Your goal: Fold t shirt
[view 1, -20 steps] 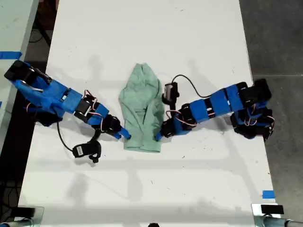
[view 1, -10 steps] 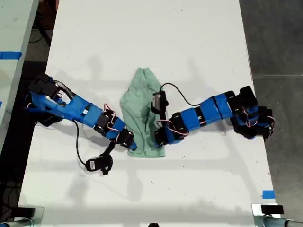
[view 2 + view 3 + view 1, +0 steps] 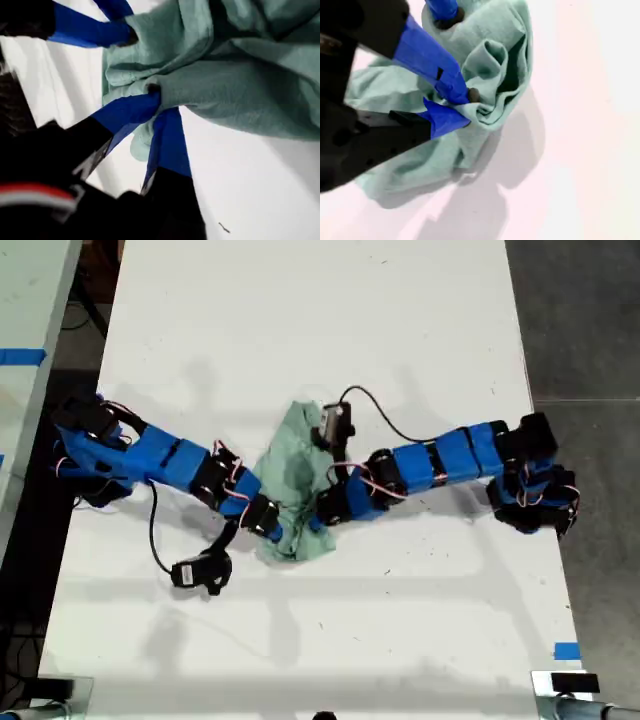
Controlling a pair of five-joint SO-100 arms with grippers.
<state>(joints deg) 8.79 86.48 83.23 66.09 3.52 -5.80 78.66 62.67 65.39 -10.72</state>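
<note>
The t shirt (image 3: 293, 485) lies bunched and wrinkled near the middle of the white table (image 3: 300, 330), well clear of its edges. Both blue arms reach in from the table's two long sides and meet over the cloth's lower part in the exterior view. My first gripper (image 3: 161, 105) has its blue jaws pinched together on a fold of the mint fabric — cloth puckers right at the tips. My second gripper (image 3: 464, 107) is likewise clamped on a rolled edge of the t shirt, fabric curling around the jaws. A black camera module (image 3: 200, 572) on a cable is mounted on each arm's wrist.
</note>
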